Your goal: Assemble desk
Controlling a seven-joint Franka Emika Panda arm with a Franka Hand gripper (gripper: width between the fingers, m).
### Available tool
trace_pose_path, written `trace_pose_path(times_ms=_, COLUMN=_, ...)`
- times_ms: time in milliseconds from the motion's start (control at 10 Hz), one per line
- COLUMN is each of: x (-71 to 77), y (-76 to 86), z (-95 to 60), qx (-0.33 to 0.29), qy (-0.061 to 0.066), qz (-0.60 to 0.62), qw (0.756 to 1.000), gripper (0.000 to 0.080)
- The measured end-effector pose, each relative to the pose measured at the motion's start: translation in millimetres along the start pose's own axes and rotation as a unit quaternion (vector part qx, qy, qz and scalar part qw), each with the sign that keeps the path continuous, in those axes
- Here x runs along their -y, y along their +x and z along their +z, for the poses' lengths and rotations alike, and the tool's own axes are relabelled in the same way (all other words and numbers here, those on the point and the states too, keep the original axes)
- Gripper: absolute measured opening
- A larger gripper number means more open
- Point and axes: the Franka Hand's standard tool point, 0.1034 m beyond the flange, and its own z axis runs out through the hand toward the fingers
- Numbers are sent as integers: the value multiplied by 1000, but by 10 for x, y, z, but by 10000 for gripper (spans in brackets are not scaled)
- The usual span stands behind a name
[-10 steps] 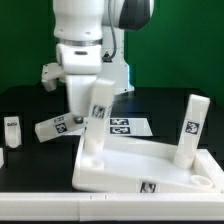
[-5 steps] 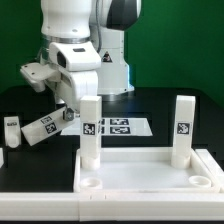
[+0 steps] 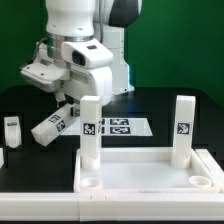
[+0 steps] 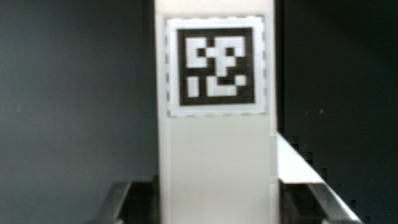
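Note:
The desk's white rimmed panel [image 3: 150, 170] lies at the front with round holes at its near corners. Two square legs stand upright on its far corners, one [image 3: 90, 130] towards the exterior view's left and one [image 3: 182, 126] towards its right, each with a tag. My gripper [image 3: 66, 108] hangs left of the panel, shut on a third tagged leg [image 3: 52, 124] that tilts with its free end pointing down and left. In the wrist view this leg [image 4: 217, 110] fills the middle between my gripper's [image 4: 217, 205] dark fingers [image 4: 128, 202], tag facing the camera.
A fourth leg [image 3: 12, 130] lies on the black table at the exterior view's far left, with a small white piece [image 3: 2, 158] at the edge below it. The marker board [image 3: 124, 127] lies flat behind the panel. The arm's base stands at the back.
The panel with its two legs went from skewed to square with the table's front. The arm swung to the exterior view's left, and the tilted leg is now held slightly higher.

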Motion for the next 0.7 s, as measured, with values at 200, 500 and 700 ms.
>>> trace_pose_path(times_ms=200, x=56, y=-22, z=21, qx=2, qy=8, qz=-48, qw=999, gripper=284)
trace_pose_path(times_ms=500, x=33, y=79, z=138, qx=-3, qy=19, qz=5, qw=1000, gripper=284)
trace_pose_path(times_ms=700, x=68, y=112, z=240, qx=-13, qy=27, qz=5, qw=1000, gripper=284)
